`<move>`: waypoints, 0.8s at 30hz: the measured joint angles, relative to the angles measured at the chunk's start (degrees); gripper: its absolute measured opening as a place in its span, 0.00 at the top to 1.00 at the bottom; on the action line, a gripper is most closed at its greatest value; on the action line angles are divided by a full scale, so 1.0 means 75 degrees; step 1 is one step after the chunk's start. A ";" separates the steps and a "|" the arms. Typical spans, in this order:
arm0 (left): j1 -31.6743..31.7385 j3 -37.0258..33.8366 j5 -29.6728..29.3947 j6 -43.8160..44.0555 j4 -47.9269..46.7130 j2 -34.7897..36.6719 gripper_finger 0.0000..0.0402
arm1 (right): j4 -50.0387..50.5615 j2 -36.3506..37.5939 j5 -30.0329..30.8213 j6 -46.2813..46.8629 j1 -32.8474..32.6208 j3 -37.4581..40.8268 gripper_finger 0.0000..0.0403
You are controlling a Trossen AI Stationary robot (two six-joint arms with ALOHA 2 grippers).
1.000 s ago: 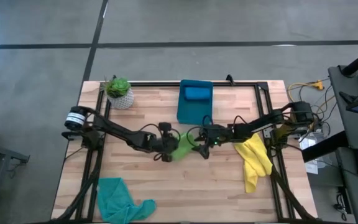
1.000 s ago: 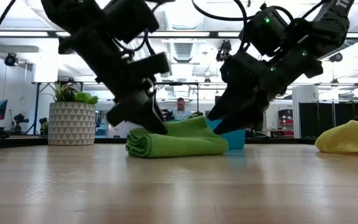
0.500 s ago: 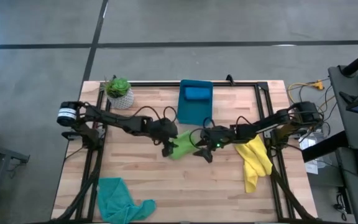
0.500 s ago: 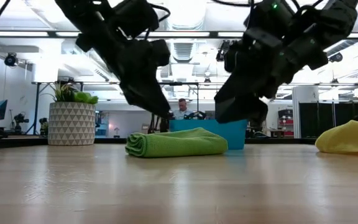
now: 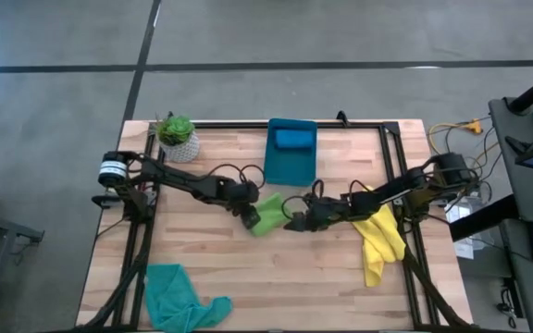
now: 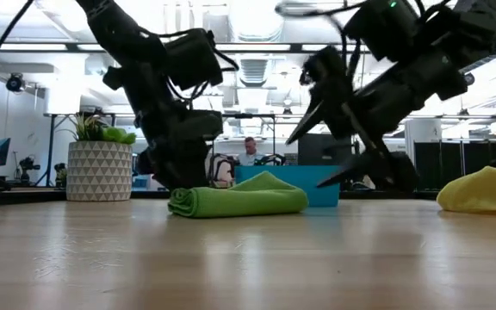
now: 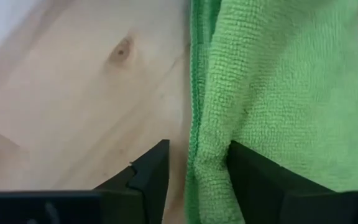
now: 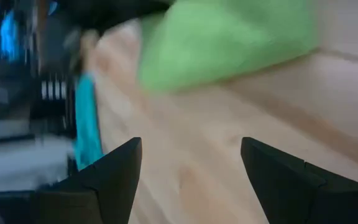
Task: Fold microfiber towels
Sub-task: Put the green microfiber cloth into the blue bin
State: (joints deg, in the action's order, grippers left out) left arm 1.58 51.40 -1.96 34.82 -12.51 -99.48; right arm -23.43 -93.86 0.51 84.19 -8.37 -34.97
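High view: a wooden table (image 5: 248,277) is seen on grey concrete floor. The folded green towel (image 5: 268,215) lies mid-table, just before the bin (image 5: 290,153). The left gripper (image 5: 247,215) is set at its edge, fingers apart astride the fold. The right gripper (image 5: 294,222) is held spread beside it. Yellow towel (image 5: 378,239) and teal towel (image 5: 179,296) are left crumpled; a potted plant (image 5: 178,137) is noted.

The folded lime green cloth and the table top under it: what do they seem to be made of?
The folded lime green cloth: soft microfiber, by its fine matte looped pile and stitched edge. The table top: pale wood, lightly glossy, by its grain and a small knot; possibly laminated planks.
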 joint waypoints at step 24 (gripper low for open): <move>-0.0454 0.0046 0.0907 0.2540 0.1304 -0.0372 0.68 | 0.0176 -0.1095 0.1551 0.3179 -0.0456 -0.0237 0.33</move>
State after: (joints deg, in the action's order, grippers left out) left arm -1.82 51.75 4.84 53.87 -2.73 -102.26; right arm -22.11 -102.07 12.14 108.04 -11.79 -36.75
